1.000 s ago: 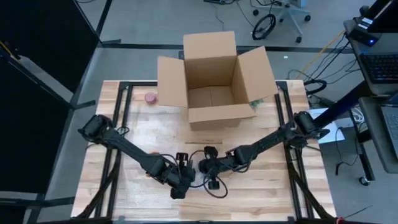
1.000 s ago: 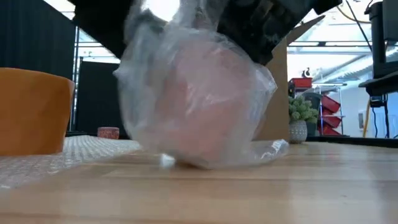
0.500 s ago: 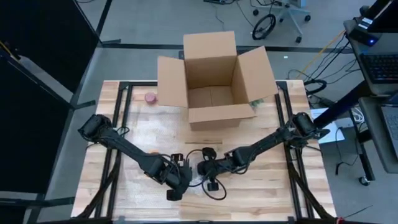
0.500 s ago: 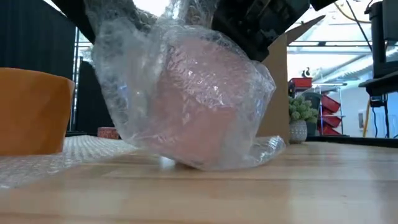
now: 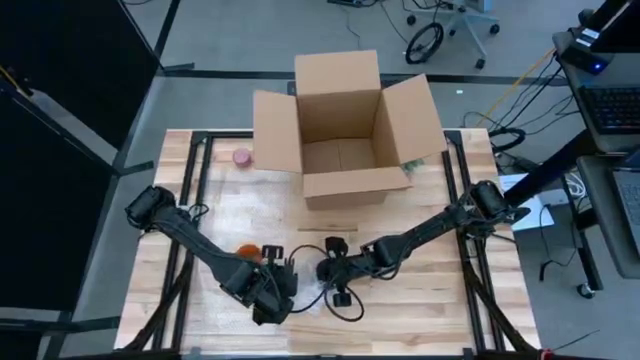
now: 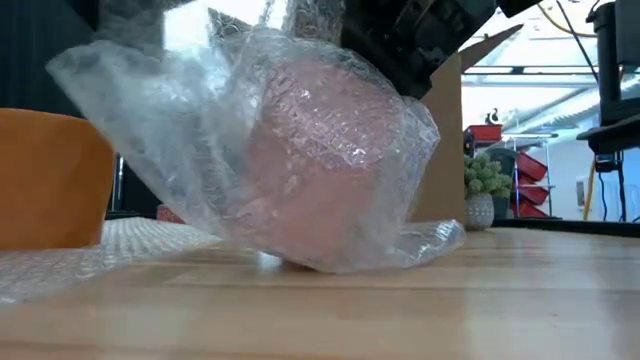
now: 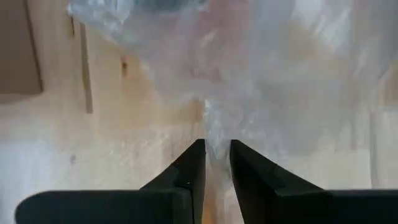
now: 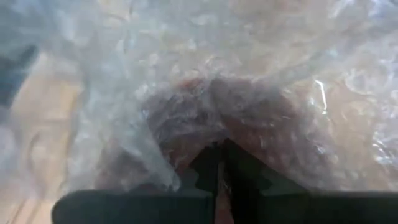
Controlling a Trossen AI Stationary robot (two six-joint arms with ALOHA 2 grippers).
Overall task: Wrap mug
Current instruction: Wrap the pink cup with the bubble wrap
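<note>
— Two tools are at work near the front of the counter [image 5: 180, 300]. Which step is judged to be in hand?

— The wrapping itself. The mug [image 6: 320, 165], pinkish, is seen on the counter already swathed in bubble wrap [image 6: 150, 120], between the two tools. A loose edge of wrap is pinched by the left tool [image 7: 216, 163], its fingers nearly closed on the film. The right tool [image 8: 220, 163] is closed tight on wrap right against the mug.

— What is called for next?

— Probably the loose flap must be drawn over and tucked while the mug is held steady; a slip of the thin film is the likely risk.

— And the containers?

— An open cardboard box [image 5: 345, 125] is set at the far side of the counter; nothing is seen inside it. An orange cup [image 6: 50, 180] is seen beside the mug; its contents cannot be told.
</note>
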